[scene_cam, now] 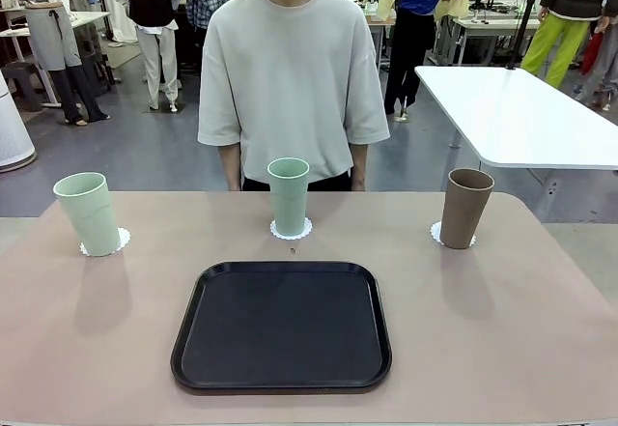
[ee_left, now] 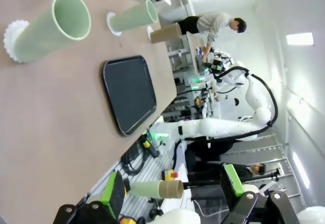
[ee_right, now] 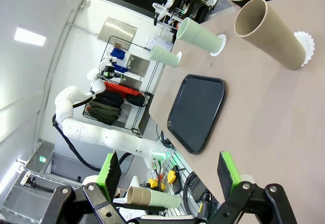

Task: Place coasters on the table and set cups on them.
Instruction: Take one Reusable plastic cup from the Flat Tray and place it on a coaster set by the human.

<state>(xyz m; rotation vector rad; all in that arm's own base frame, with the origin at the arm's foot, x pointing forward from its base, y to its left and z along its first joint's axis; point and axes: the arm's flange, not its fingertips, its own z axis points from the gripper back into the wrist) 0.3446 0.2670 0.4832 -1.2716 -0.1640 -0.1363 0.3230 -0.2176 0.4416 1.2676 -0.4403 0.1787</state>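
Step in hand: by my reading the setting-out is done, with three cups each on a coaster along the far edge of the table (scene_cam: 541,349); what is left is to keep both arms clear.
Doing it well: I judge any further move should go up and back toward the near edge, away from the cups, since tall narrow tumblers would tip at a light knock.
Left gripper (ee_left: 172,196): raised well off the table, jaws spread wide, nothing between the green pads.
Right gripper (ee_right: 170,176): likewise lifted clear, jaws fully apart, empty.
Left cup (scene_cam: 88,213): pale green, tapered, matte, no handle; stands near the far left corner and seems to lean a little to the left, which may be the lens.
Left coaster (scene_cam: 118,243): white, scalloped rim, showing mostly to the right of the cup's base, so the cup sits off-centre on it.
Middle cup (scene_cam: 289,195): pale green, upright, at the middle of the far edge, just before the person.
Middle coaster (scene_cam: 291,230): lace rim shows all round the base.
Brown cup (scene_cam: 466,208): near the far right corner, leaning slightly.
Right coaster (scene_cam: 437,235): shows mostly at the cup's left.
Tray (scene_cam: 282,324): black, bare, central, toward the near edge, well apart from all cups.
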